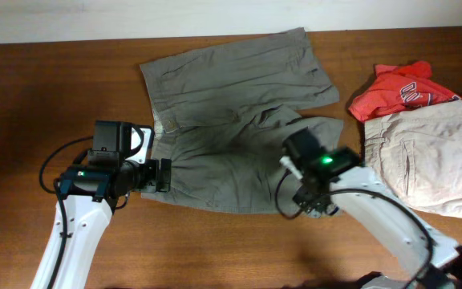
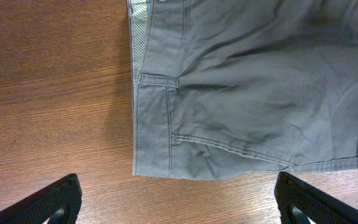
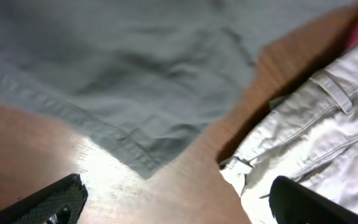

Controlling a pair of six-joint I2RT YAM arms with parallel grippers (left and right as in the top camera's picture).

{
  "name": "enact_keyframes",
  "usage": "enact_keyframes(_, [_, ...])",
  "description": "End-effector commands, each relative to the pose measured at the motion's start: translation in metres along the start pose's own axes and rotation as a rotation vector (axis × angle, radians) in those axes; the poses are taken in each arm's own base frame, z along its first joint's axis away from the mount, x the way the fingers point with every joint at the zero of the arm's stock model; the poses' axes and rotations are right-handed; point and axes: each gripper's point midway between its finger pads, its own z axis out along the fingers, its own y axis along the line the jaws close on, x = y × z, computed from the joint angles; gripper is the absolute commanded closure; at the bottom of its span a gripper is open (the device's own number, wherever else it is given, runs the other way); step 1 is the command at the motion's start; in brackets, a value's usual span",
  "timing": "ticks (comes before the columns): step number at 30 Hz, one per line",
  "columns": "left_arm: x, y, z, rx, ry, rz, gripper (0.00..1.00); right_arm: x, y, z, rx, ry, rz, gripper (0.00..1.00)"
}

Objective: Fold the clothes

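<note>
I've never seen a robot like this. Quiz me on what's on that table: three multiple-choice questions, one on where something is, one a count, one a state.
1. Where is the red T-shirt?
A. Under the left arm
B. At the right end of the table, next to the beige shorts
C. Hanging from a gripper

2. How many garments lie on the table?
A. One
B. Five
C. Three

3. How do the left gripper and right gripper stand?
A. Both open, holding nothing
B. Both shut on cloth
C. One open, one shut

Answers:
1 B: overhead, it lies at the far right, by the beige shorts' top edge.
2 C: the olive-grey shorts, the beige shorts and the T-shirt.
3 A: each wrist view shows fingers wide apart with nothing between them.
</note>
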Motion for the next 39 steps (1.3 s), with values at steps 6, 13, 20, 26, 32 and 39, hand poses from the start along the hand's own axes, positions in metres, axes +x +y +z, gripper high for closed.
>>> enact_keyframes(6, [-0.001,-0.003,-0.002,0.015,-0.008,0.018,0.01,-0.009,0.022,-0.001,0.155,0.063,-0.247,0.01])
enact_keyframes(13, [-0.001,-0.003,-0.002,0.015,-0.008,0.018,0.01,-0.004,0.039,0.018,0.137,0.069,-0.239,0.01])
enact_keyframes(20, [-0.001,-0.003,-0.002,0.016,-0.009,0.018,0.01,0.001,0.065,0.038,0.154,0.033,-0.279,0.01])
enact_keyframes(26, [-0.001,-0.003,-0.002,0.015,-0.008,0.018,0.01,-0.003,0.069,0.053,0.175,-0.015,-0.235,0.01])
enact_keyframes(32, [0.000,-0.003,-0.002,0.016,-0.008,0.018,0.01,-0.007,0.068,0.075,0.167,-0.014,-0.182,0.00])
enact_keyframes(39, [0.000,-0.003,-0.002,0.015,-0.007,0.018,0.01,-0.005,0.073,0.095,0.162,0.040,-0.198,0.16])
